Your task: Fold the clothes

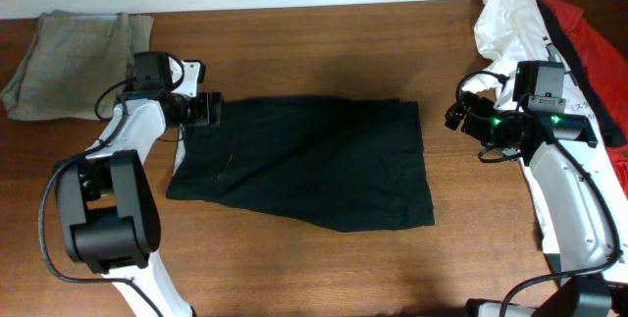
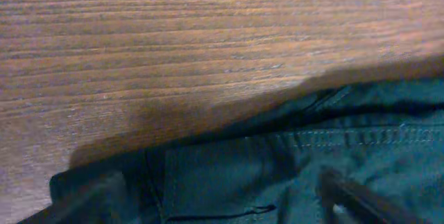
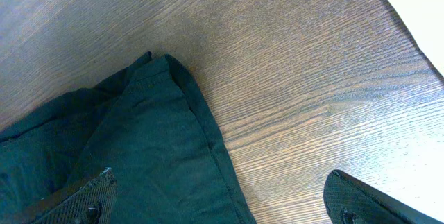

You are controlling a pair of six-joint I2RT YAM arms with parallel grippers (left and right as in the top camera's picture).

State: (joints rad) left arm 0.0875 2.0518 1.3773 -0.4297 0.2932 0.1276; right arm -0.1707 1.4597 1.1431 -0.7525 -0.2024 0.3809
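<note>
The black garment [image 1: 304,160] lies flat mid-table, a soft, roughly rectangular fold with stitched seams (dark teal up close). The left gripper [image 1: 203,109] is at its top-left corner with fingers apart. The right gripper [image 1: 457,114], equally spread, hovers beside its right edge over the grained wooden table [image 1: 324,42].

The brown wood-grain table [image 1: 324,42] is carrying a black folded fabric garment [image 1: 314,165], lying flat. Far left of that garment a grey-khaki folded fabric garment [image 1: 74,62] is resting; far right, a white crumpled T-shirt [image 1: 505,23] is lying against a red fabric garment [image 1: 589,32].
</note>
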